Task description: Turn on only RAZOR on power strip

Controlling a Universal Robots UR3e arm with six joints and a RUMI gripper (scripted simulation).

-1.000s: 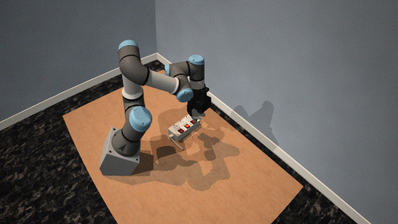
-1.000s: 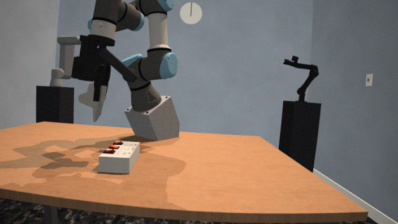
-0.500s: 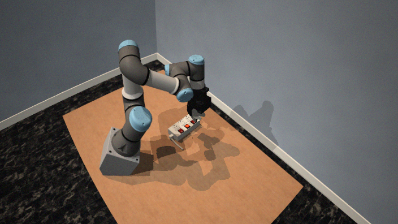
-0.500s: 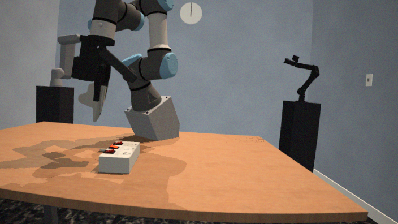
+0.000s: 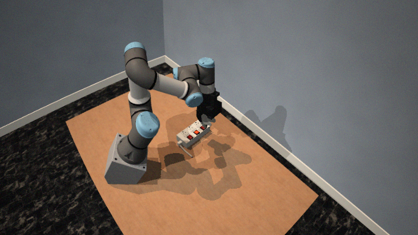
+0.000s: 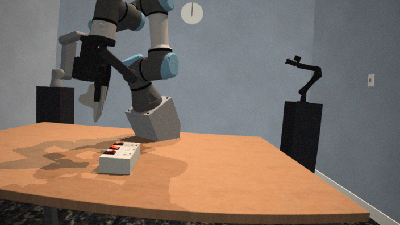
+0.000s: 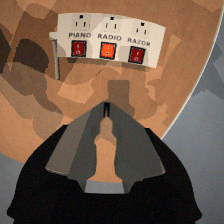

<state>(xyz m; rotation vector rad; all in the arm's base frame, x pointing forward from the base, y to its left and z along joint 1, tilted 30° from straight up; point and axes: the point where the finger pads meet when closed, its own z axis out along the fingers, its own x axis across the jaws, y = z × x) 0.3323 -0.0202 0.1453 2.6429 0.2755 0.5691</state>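
Observation:
A white power strip (image 7: pixel 110 39) lies right way up on the wooden table, sockets and switches facing up. It has three red switches, labelled PIANO (image 7: pixel 78 48), RADIO (image 7: pixel 108 50) and RAZOR (image 7: pixel 136 55). The RADIO switch glows bright orange. PIANO and RAZOR look dark red. The strip also shows in the top view (image 5: pixel 193 133) and in the exterior view (image 6: pixel 120 157). My gripper (image 7: pixel 106 103) is shut and empty. It hangs above the table, apart from the strip, on the switch side. In the exterior view the fingertips (image 6: pixel 96 117) point down, well above the strip.
The arm's grey base (image 5: pixel 124 161) stands on the table beside the strip. A short grey cable stub (image 5: pixel 185 151) sticks out of the strip's end. The table edge runs close behind the gripper. Black pedestals (image 6: pixel 301 133) stand off the table.

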